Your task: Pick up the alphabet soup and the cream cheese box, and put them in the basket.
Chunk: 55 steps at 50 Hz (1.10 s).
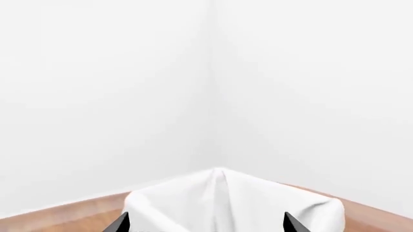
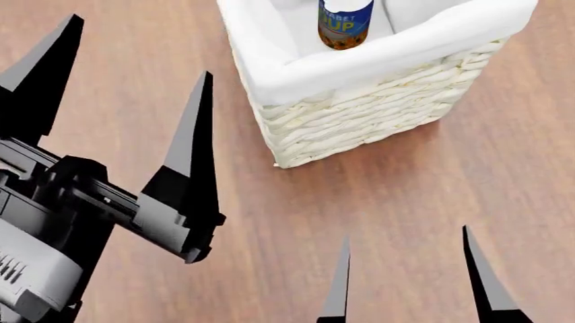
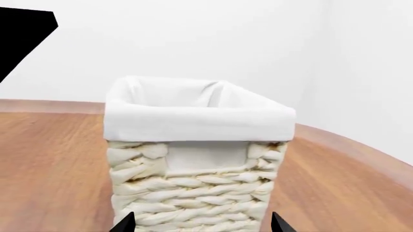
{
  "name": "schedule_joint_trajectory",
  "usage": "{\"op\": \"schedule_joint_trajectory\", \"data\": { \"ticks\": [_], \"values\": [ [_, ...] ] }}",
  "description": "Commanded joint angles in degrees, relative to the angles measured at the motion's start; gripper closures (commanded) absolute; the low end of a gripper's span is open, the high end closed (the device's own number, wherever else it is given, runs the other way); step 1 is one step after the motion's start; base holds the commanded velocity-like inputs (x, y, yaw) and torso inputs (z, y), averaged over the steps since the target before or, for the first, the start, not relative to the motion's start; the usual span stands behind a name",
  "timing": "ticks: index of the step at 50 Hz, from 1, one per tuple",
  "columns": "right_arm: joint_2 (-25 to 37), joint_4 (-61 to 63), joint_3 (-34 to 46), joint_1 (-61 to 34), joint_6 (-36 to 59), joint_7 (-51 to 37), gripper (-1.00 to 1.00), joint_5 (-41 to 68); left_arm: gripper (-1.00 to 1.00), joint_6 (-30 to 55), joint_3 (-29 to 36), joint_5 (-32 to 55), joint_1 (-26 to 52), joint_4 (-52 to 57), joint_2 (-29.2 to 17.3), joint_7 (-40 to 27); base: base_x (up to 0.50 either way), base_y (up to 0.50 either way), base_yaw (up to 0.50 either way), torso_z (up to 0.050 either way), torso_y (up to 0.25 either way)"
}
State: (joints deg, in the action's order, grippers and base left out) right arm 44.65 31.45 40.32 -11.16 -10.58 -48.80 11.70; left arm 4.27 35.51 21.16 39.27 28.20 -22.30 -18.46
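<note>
The basket (image 2: 359,114), cream wicker with a white cloth liner, stands at the top of the head view. The alphabet soup (image 2: 344,23) stands upright inside it, its blue label showing. The cream cheese box is out of view. My left gripper (image 2: 139,47) hangs open to the left of the basket, holding nothing. In the left wrist view, the gripper (image 1: 205,218) looks over the basket's liner (image 1: 226,198). My right gripper (image 2: 406,234) is open in front of the basket, apart from it. In the right wrist view, the gripper (image 3: 202,218) faces the basket's wicker wall (image 3: 193,193).
Everything rests on a brown wooden surface (image 2: 422,182). White walls meet in a corner (image 1: 213,96) behind the basket. A black shape (image 3: 22,34) shows at the edge of the right wrist view.
</note>
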Motion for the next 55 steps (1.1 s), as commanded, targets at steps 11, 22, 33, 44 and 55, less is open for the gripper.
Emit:
{"op": "schedule_joint_trajectory", "data": {
  "ticks": [11,22,33,44,55],
  "values": [
    [-0.19,0.23,0.06,0.42,-0.13,-0.02,-1.00,-0.27,-1.00,-2.44,0.62,-1.96,-2.79,0.33,-0.38,-1.19,0.00,0.00,0.00,0.000,0.000],
    [0.01,0.57,-0.15,0.64,-0.06,-0.14,-1.00,-0.30,-1.00,-2.35,0.70,-1.82,-2.70,0.48,-0.46,-1.26,0.00,0.00,0.00,0.000,0.000],
    [0.11,0.60,-0.41,0.78,-0.25,-0.19,-1.00,-0.19,-1.00,-2.55,0.95,-1.86,-2.70,0.25,-0.24,-1.28,0.00,0.00,0.00,0.000,0.000],
    [0.59,1.86,-0.79,0.92,0.03,-0.45,-1.00,-0.37,-1.00,-1.93,1.05,-1.82,-3.69,3.00,-0.98,-2.22,0.00,0.00,0.00,0.000,0.000],
    [1.65,7.12,-1.09,1.16,3.10,-1.59,-1.00,-2.03,-1.00,0.06,0.55,-1.87,-5.16,10.58,-3.15,-4.36,0.00,0.00,0.00,0.000,0.000]
  ]
}}
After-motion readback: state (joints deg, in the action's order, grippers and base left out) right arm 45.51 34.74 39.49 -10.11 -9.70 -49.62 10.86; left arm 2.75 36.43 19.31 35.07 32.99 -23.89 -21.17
